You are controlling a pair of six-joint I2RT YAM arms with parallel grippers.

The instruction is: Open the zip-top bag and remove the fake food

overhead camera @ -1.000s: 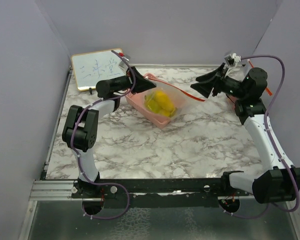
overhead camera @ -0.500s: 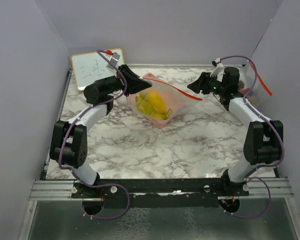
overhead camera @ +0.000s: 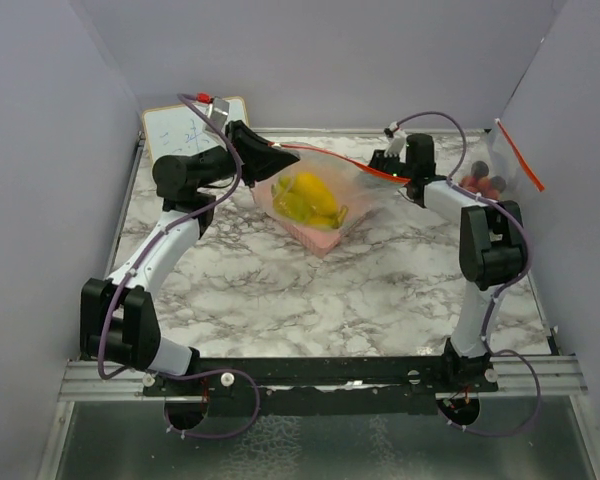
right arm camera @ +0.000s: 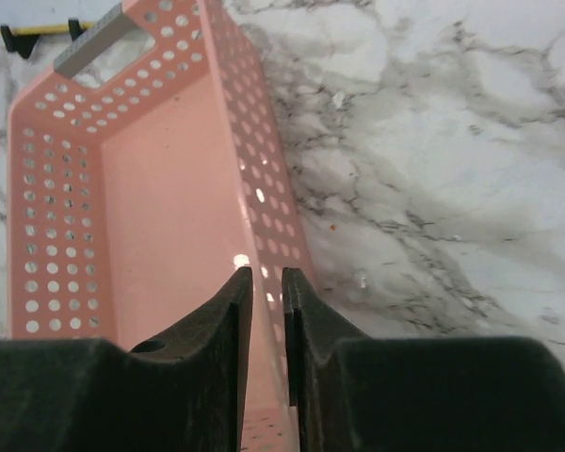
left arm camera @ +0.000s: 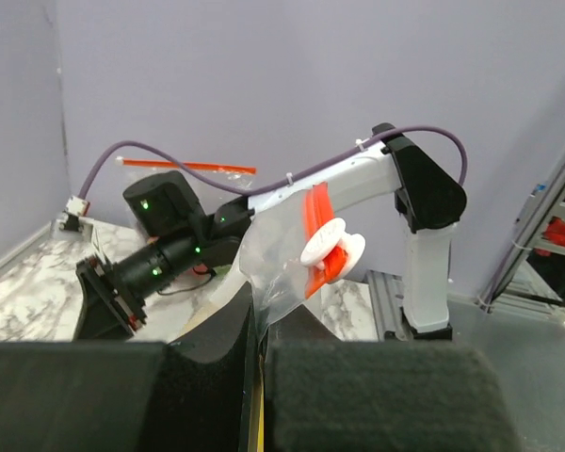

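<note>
Left gripper (overhead camera: pixel 290 158) alone pinches the zip-top bag (overhead camera: pixel 355 185) rim; fake food (overhead camera: pixel 310 197) sits inside, unremoved.

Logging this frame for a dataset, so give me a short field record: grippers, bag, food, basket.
left gripper: jaws shut on one end of the zip-top bag
right gripper: jaws closing at the pink basket's rim
zip-top bag: hanging from the left gripper, over the pink basket
fake food: yellow pieces, inside the bag
pink basket: on the table, visible interior bare in the right wrist view
</note>
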